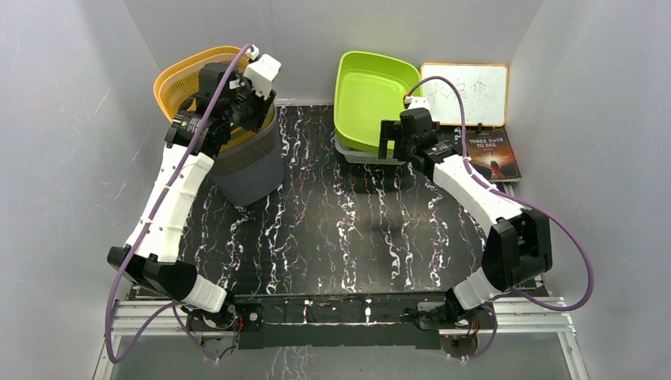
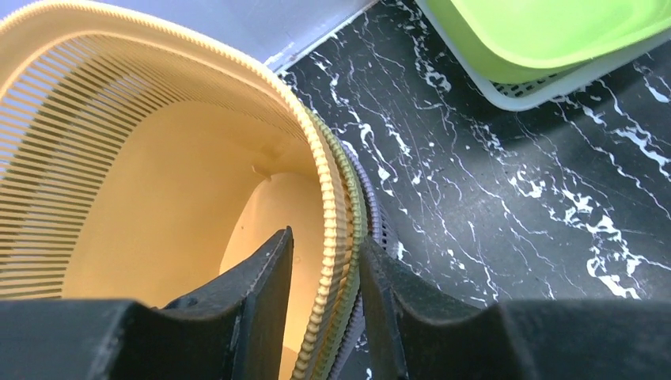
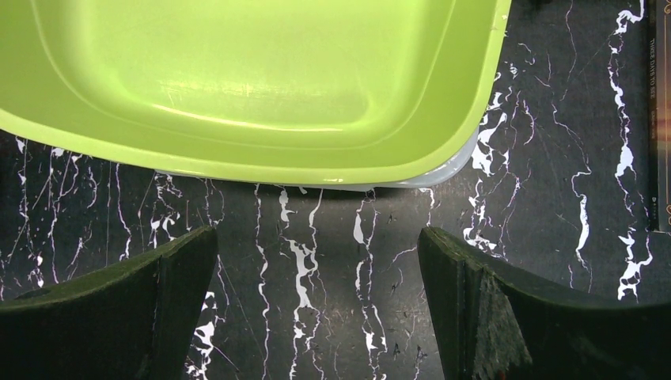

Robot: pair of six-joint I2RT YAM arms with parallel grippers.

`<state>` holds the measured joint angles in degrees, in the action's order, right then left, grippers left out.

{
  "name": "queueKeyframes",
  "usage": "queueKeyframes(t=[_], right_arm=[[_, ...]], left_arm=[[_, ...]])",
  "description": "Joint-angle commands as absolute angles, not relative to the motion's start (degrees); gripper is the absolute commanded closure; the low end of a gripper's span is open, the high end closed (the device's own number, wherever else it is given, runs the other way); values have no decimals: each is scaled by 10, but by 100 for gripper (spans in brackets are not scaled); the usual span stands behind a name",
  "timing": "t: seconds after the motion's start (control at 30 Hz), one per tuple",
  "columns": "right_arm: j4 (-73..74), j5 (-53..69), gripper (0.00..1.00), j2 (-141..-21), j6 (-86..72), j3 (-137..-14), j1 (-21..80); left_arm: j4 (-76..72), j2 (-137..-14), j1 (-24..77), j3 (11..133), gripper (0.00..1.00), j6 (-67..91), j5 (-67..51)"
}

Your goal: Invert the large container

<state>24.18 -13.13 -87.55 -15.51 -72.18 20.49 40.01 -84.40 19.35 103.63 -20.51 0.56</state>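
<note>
The large container (image 1: 255, 170) is a tall stack of nested slatted baskets at the back left, orange inside and grey outside, standing upright and leaning a little. My left gripper (image 1: 241, 117) reaches down over its right rim. In the left wrist view the left gripper (image 2: 327, 237) straddles the ribbed rim (image 2: 336, 190). The outer finger (image 2: 396, 309) touches the grey side, and the inner finger (image 2: 265, 293) stands a narrow gap off the orange wall. My right gripper (image 1: 393, 144) hangs wide open over the mat, just in front of the green basin, and in its own view the right gripper (image 3: 318, 231) holds nothing.
A lime green basin (image 1: 372, 95) rests tilted on a white perforated tray (image 1: 356, 154) at the back centre. The basin (image 3: 237, 79) fills the top of the right wrist view. A whiteboard (image 1: 467, 93) and a book (image 1: 492, 154) lie at the back right. Grey walls enclose the marbled mat (image 1: 332, 229).
</note>
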Motion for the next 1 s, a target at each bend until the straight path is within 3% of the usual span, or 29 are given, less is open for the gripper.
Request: queueKeyframes(t=[0.0,0.27,0.47,0.53,0.63,0.83,0.97], right_arm=[[224,-130,2,-847,-160,-719,202],[225,-129,2,-848,-165,-712,202],[227,-127,2,-850,-166,-710,202],[228,-127,2,-851,-165,-711,202],[229,-130,2,-852,-164,-711,202],[231,-139,2,-853,-158,-711,202],[232,-140,2,-853,-155,-708,202]], left_arm=[[361,-826,190,1112,100,-193,77],[307,-814,190,1135,100,-187,99],[428,-852,190,1145,99,-206,35],[459,-867,190,1163,76,-206,15],[493,-883,190,1188,59,-191,-19],[541,-914,189,1218,53,-171,-67],[522,-918,187,1198,59,-170,-33]])
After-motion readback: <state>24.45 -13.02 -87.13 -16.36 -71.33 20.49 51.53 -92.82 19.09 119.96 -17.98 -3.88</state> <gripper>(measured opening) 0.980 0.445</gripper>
